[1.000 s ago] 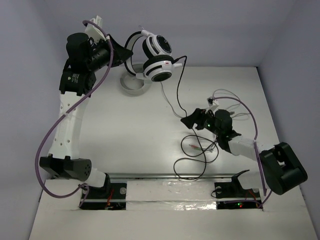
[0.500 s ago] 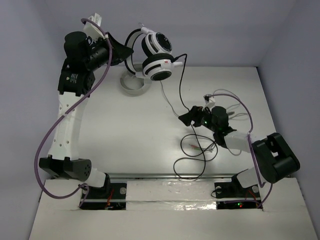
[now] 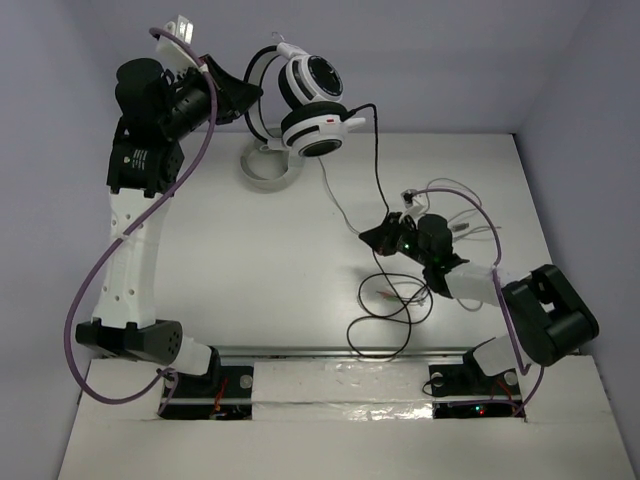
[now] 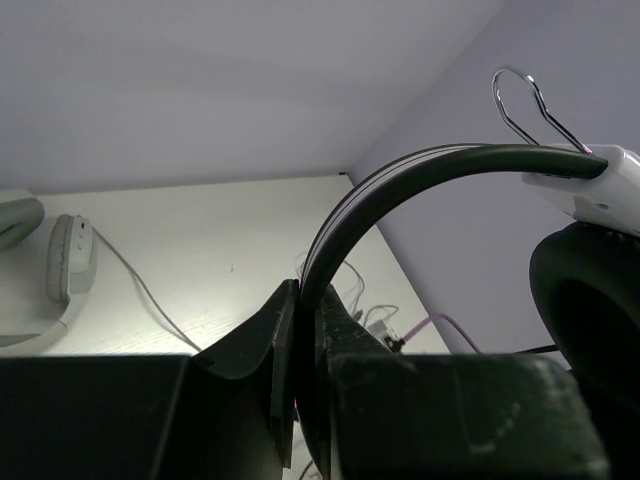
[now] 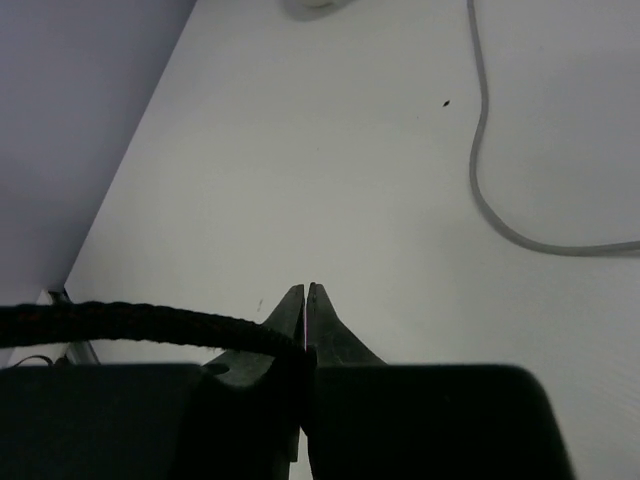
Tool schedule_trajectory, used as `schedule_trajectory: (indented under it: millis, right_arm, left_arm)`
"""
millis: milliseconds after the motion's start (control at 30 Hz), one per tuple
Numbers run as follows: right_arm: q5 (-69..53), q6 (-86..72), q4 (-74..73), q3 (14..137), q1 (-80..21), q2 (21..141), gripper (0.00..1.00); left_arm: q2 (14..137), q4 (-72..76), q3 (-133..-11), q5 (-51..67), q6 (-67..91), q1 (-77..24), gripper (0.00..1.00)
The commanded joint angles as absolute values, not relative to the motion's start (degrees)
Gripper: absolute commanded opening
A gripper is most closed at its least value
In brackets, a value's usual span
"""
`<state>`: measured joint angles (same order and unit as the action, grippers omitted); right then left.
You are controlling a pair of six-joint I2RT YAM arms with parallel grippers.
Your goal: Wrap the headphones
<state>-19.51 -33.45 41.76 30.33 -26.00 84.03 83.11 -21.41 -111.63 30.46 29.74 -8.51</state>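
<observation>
Taut cable beyond right hand

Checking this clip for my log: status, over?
Left gripper shut on headphones by headband, aloft. Right gripper shut on black cable. Grey cable lies nearby, untouched.

No legible writing
The label on the left arm, far left, has white print too small to read.

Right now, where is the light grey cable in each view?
Top external: light grey cable, near centre, running down-right from the pale headset.
Left wrist: the cable, left of centre, leaving the headset.
Right wrist: the cable, upper right, curving rightward.
Shared landmark: the pale headset.
</observation>
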Motion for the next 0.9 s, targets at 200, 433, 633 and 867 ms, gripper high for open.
schedule_trajectory:
  millis: [200, 433, 633, 867]
  right_arm:
    - [-4.9, -28.0, 8.2, 44.9, -30.5, 71.8, 0.00]
    - [3.1, -25.4, -9.4, 53.0, -33.0, 76.5, 0.00]
    - [6.0, -22.2, -17.2, 59.0, -43.1, 78.9, 0.00]
    - [15.2, -20.6, -29.3, 67.5, -56.1, 75.2, 0.00]
  left_arm:
    - [81.1, -12.9, -97.1, 14.8, 30.8, -7.1, 0.00]
    - [82.5, -4.8, -87.3, 18.6, 35.7, -6.6, 0.00]
    - [80.9, 1.5, -77.8, 14.7, 39.6, -7.8, 0.00]
    - [82.5, -2.7, -77.1, 1.2, 33.8, -15.8, 0.00]
